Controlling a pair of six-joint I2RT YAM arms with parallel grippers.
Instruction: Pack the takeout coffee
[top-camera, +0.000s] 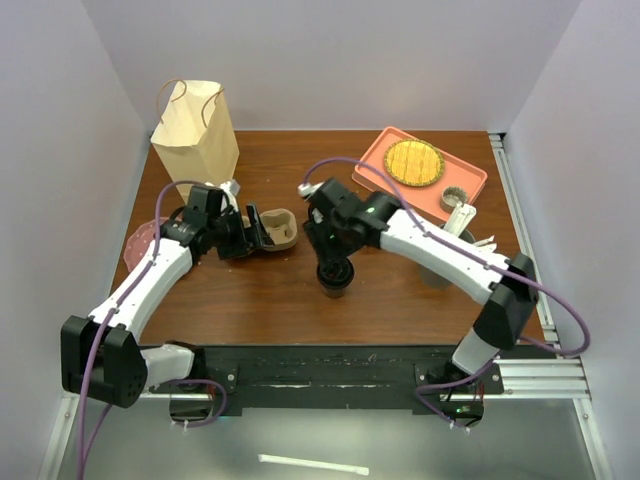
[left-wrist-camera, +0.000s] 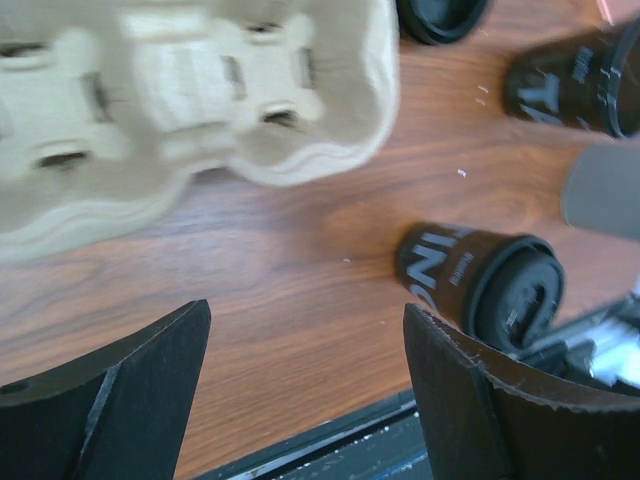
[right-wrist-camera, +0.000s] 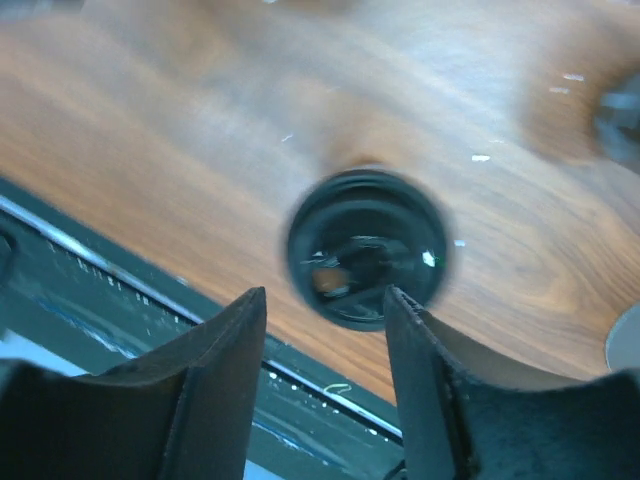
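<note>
The right pincer (right-wrist-camera: 325, 305) is spread above the black coffee cup (right-wrist-camera: 365, 248) on the bench (right-wrist-camera: 190, 120). The left pincer (left-wrist-camera: 305, 315) is spread too.

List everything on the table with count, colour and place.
takeout coffee: one, black lidded cup, front centre
second black cup: one, black, near it, left wrist view
black round top: one, black, beyond carrier, cut off
cup carrier: one, tan, left of centre
paper bag: one, tan, back left
tray: one, salmon, back right
round pie: one, yellow, on tray
small pot: one, greyish, tray's near edge
utensil cup: one, grey, right side, partly hidden
pink disc: one, pink, left edge
left gripper: one, black, open, beside carrier
right gripper: one, black, open, above takeout coffee
</note>
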